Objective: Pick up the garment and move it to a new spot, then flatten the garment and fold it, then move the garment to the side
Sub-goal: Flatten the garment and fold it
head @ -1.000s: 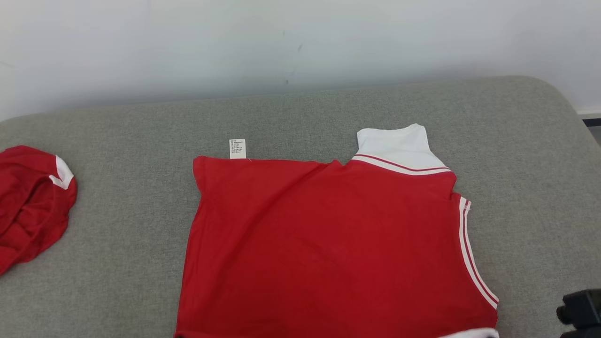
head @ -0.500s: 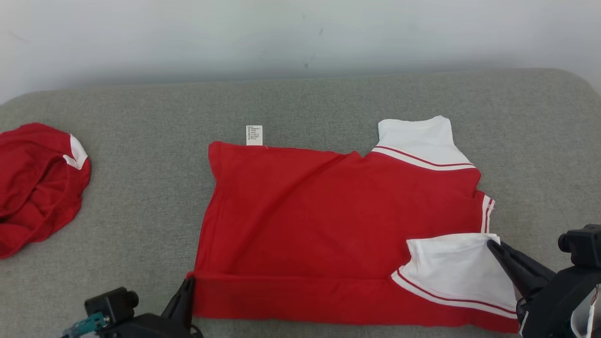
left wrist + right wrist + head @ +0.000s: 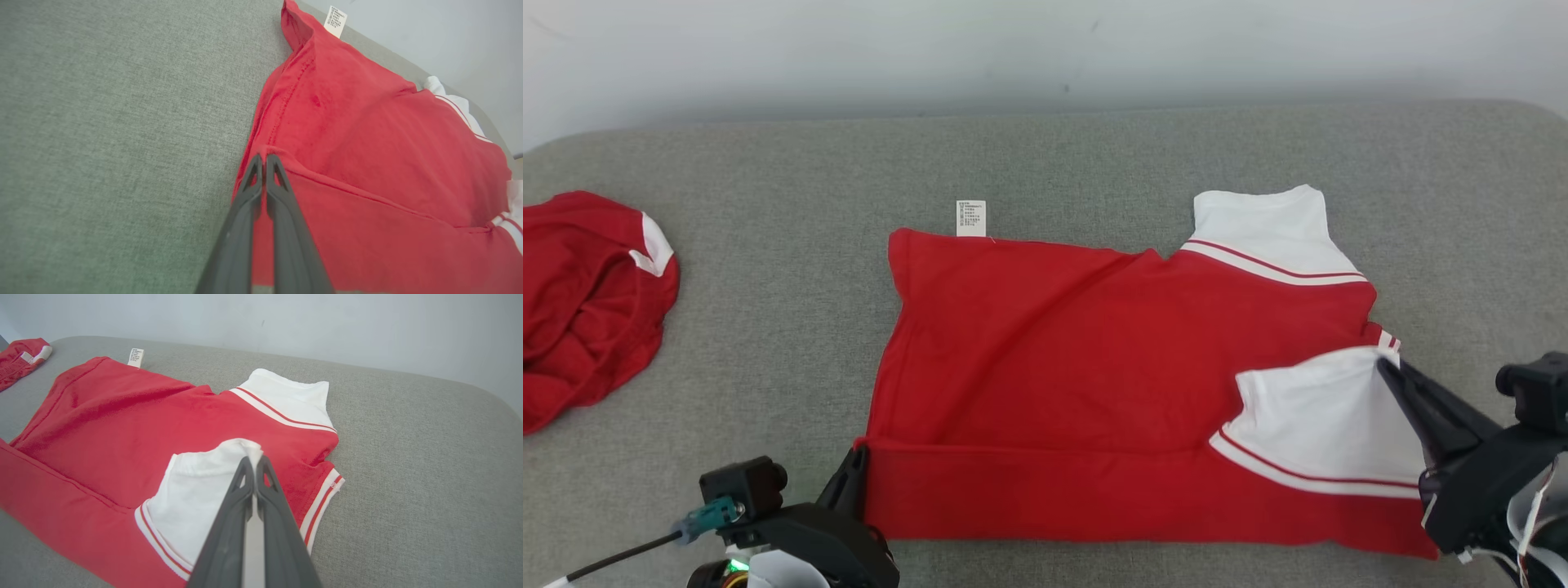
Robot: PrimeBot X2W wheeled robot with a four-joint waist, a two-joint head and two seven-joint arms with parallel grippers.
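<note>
— Across the middle of the head view, on the grey padded surface point(image 3: 768, 204), the red garment point(image 3: 1094, 359) lies spread. Its near hem is turned over into a band point(image 3: 1094, 498). Judgement: fold step under way, moving it aside not yet done.

— End effectors?

— Left end effector point(image 3: 854, 474), lower left of frame: fingers pressed together on the left end of that band. Right end effector point(image 3: 1387, 369), lower right: pinching the garment by the tip of its white sleeve point(image 3: 1327, 416), which is raised over the red body.

— How to run the fold well?

— Carry both held points toward the top of the frame at one pace and one height, so the crease comes out straight. Lay the sleeve flat inside the garment's outline. Use the upper edge by the care label point(image 3: 970, 218) as the line to meet. Let go only once the cloth rests. A slanting wrinkle crosses the red panel, so smooth it or it gets folded in.

— Containers, contents?

— Nothing here sits inside anything. The garment lies straight on the padded surface. A second red garment point(image 3: 588, 302), crumpled, lies at the left edge of the frame, well apart and likewise loose.
</note>
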